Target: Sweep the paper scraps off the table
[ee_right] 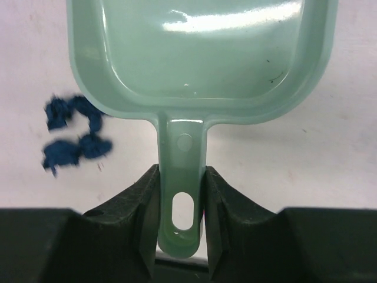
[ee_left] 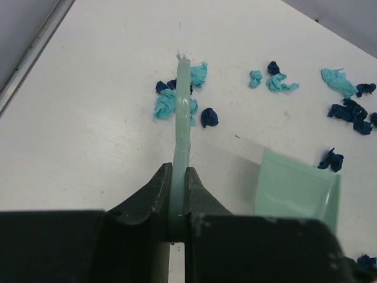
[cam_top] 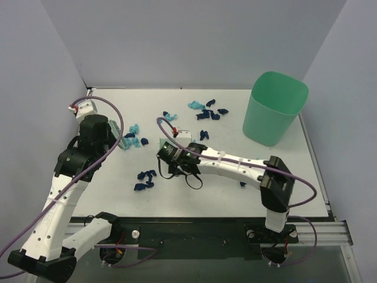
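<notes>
Sweeping step: left gripper (ee_left: 178,177) clamps the brush (ee_left: 184,112), tip among scraps (ee_left: 209,117) at the left wrist view's upper centre, others strewn across the table (cam_top: 147,100); right gripper (ee_right: 182,177) clamps the dustpan (ee_right: 200,53) handle; next, probably, brush scraps into it.

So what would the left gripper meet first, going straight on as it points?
Likely the paper scraps clustered round the tip of the brush it grips, though depth there is unclear.

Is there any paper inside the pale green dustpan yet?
No, the dustpan is bare and glossy inside, and navy paper scraps lie on the table beside it.
</notes>
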